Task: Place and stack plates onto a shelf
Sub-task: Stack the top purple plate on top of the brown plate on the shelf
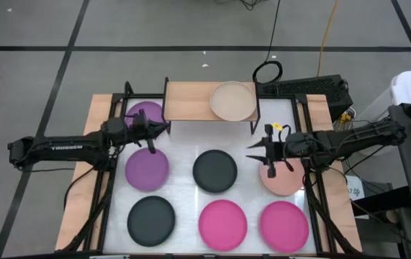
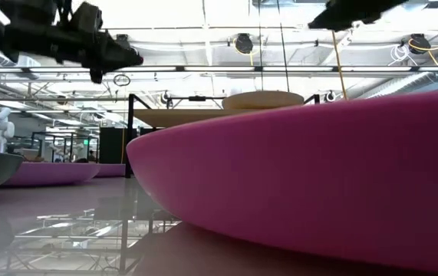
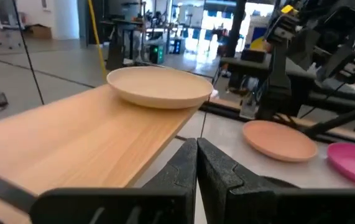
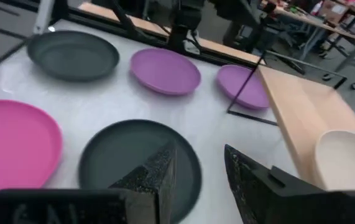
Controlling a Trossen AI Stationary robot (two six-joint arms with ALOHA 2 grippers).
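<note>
The light-wood shelf point(image 1: 191, 101) stands at the table's far edge, with a beige plate point(image 1: 232, 101) resting on its right half. One purple plate point(image 1: 145, 113) lies by the shelf's left end. On the table lie a second purple plate point(image 1: 147, 168), a black plate point(image 1: 215, 170), a pale pink plate point(image 1: 284, 180), another black plate point(image 1: 151, 219) and two hot pink plates point(image 1: 223, 221) point(image 1: 284, 223). My left gripper point(image 1: 166, 129) is shut and empty, in the air near the shelf's near left corner. My right gripper point(image 1: 250, 151) is open and empty, above the table between the middle black plate and the pale pink plate.
Black frame bars run along the table's left and right sides point(image 1: 111, 180). The shelf's thin black legs point(image 1: 254, 122) stand on the white top. The shelf's left half point(image 3: 84, 143) is bare wood. A black box point(image 1: 313, 88) and cables lie behind the table's far right.
</note>
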